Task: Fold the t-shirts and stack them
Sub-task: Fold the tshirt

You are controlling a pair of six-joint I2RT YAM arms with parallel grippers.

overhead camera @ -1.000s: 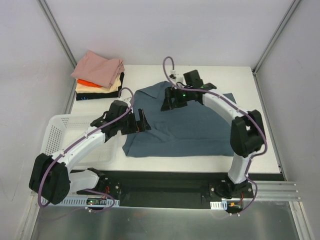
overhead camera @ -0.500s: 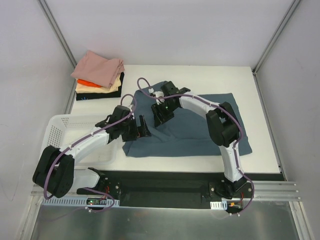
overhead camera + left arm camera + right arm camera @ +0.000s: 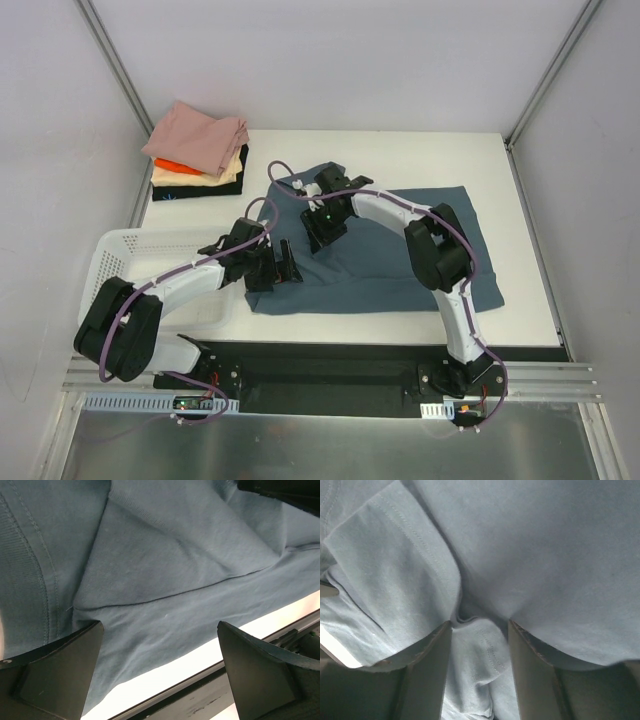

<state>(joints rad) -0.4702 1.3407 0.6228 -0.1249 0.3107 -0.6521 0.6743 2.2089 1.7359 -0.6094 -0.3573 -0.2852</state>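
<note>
A slate-blue t-shirt [image 3: 400, 260] lies spread on the white table, rumpled at its left side. My right gripper [image 3: 318, 228] is pressed down on its far-left part. In the right wrist view its jaws [image 3: 480, 670] are closing on a bunched fold of the shirt [image 3: 545, 545]. My left gripper [image 3: 285, 265] hovers over the shirt's near-left edge. Its jaws [image 3: 160, 675] are wide open with nothing held, only blue cloth [image 3: 175, 555] and the table's edge below. A stack of folded t-shirts [image 3: 200, 150], pink on top, sits at the far left.
A white lattice basket [image 3: 120, 262] stands at the near left beside the left arm. The black front rail [image 3: 330, 365] runs along the near edge. Grey walls close in the left, right and back.
The right gripper has moved left and nearer across the blue shirt and narrowed its jaws onto a fold of cloth. The left gripper has shifted slightly nearer, still open.
</note>
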